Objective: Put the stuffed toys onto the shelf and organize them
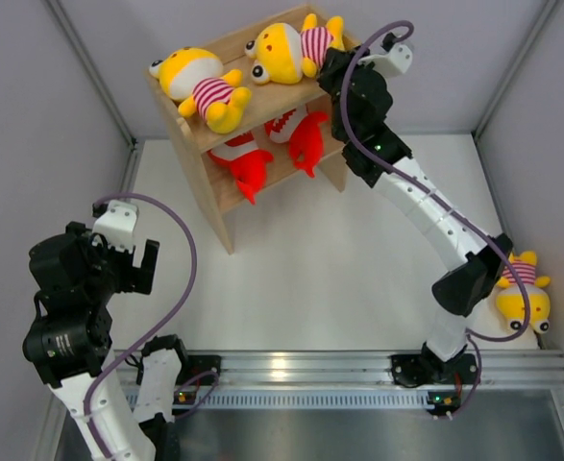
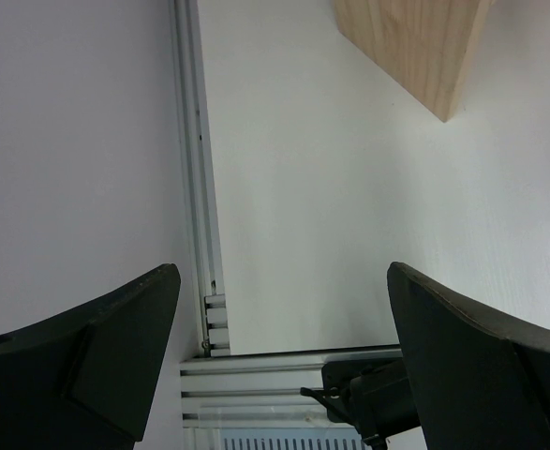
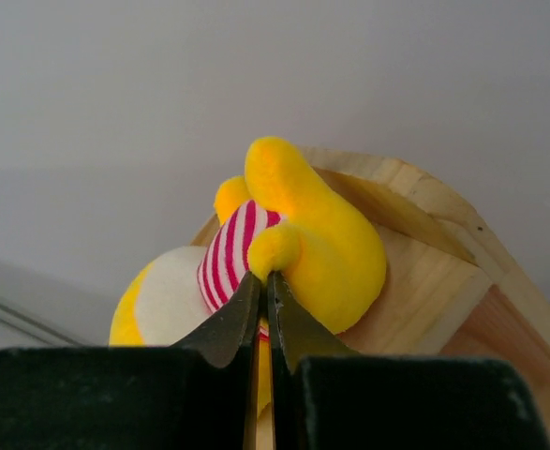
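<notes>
My left tool (image 1: 133, 261) hangs over the left side of the counter (image 1: 330, 259), jaws spread wide with nothing between them. Its wrist view shows bare white surface and a corner of wood.

The light-wood shelf (image 1: 208, 182) stands far back, left of centre, turned at an angle. On its upper tier the left yellow toy (image 1: 197, 84) lies with its big head and white face toward the left end, its red-and-white striped shirt and yellow feet near the front edge. Beside it the second yellow toy (image 1: 286, 48) shows its dark eyes, its striped body pointing right. Below, on the lower tier, two red fish toys (image 1: 248, 165) lie side by side, white mouths up and red tails over the front lip.

My right tool (image 3: 263, 278) is at the right end of the upper tier. It is closed, with its tips against a yellow limb of the second toy. I cannot tell whether it pinches any fabric.

A third yellow toy (image 1: 524, 298) lies on the counter at the far right, partly behind the right arm's elbow.

The counter is plain white. Pale grey wall panels (image 1: 61, 86) stand on three sides, and an aluminium rail (image 1: 301, 366) runs along the near edge.
</notes>
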`<state>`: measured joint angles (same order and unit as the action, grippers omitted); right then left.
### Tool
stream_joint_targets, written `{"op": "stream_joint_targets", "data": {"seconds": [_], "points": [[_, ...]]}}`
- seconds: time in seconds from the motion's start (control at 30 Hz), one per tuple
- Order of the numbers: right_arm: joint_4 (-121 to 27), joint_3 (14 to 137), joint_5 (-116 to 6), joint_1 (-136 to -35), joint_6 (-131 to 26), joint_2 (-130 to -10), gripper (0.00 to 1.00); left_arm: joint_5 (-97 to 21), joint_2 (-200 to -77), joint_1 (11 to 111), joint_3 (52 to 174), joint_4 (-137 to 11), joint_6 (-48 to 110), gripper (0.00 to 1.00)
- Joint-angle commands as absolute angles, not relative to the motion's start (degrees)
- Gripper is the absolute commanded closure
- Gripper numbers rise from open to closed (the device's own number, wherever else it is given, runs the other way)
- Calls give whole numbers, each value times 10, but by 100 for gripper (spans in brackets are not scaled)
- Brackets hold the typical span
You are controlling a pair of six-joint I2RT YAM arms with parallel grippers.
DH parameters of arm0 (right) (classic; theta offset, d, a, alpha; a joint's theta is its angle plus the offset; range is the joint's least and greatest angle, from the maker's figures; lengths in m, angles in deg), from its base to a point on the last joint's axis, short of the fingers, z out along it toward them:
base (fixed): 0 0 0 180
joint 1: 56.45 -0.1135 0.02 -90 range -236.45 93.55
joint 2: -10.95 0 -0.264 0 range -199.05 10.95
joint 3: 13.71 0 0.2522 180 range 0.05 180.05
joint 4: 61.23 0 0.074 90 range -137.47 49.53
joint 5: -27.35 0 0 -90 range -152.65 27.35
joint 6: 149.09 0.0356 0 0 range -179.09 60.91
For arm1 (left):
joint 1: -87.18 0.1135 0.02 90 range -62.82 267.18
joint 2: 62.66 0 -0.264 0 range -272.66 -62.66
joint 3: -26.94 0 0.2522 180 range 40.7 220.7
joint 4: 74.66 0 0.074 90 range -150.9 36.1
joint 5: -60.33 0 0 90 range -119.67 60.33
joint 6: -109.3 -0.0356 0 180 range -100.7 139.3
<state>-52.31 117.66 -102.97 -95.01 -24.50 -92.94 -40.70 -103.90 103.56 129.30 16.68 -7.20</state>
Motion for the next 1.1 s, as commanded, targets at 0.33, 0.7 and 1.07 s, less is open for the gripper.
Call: {"op": "stream_joint_targets", "data": {"seconds": [0.33,0.7,1.07], "points": [[-508,1089,-855,-1007,-352,-788,42,-405,-1029,1033,1291,143,-70,1],[-300,1151,-598,-889,-540,-729,13,-396,-1024,1033,1286,143,-78,1],[-324,1159,-364,-776,-695,-787,9,-402,-1026,1033,1289,144,-73,1]]}}
